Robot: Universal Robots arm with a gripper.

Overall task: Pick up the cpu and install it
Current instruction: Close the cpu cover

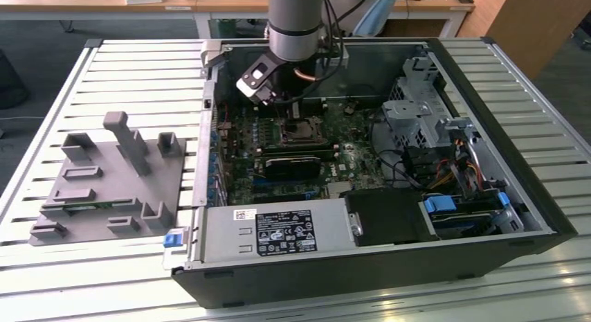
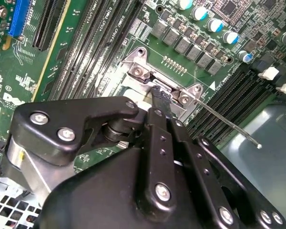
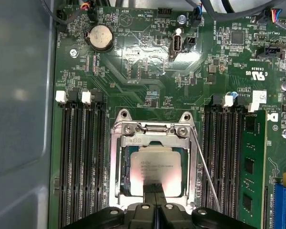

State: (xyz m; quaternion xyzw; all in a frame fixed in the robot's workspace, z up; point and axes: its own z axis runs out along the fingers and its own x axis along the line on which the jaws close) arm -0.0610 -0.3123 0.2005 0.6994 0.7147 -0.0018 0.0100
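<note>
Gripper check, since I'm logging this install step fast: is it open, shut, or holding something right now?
Gripper: fingers together, shut, tips over the cpu that lies in the motherboard socket; they hold nothing.

arm [image 1: 297, 21] reaching down, gripper [image 3: 154, 187] fingers pressed together

A robotics test workshop or lab: an opened desktop computer case [image 1: 369, 190] lies on its side on a slatted metal worktable [image 1: 138, 66], its green motherboard [image 1: 277, 156] exposed beneath an industrial robot arm [image 1: 295, 24]. Beside the case on the exterior view's left sits a grey moulded fixture tray [image 1: 106, 183] with upright holders for parts. Behind the table stand light wooden desks [image 1: 231, 0] on a plain floor, and a wooden cabinet [image 1: 526, 24] rises at the exterior view's right.
</note>
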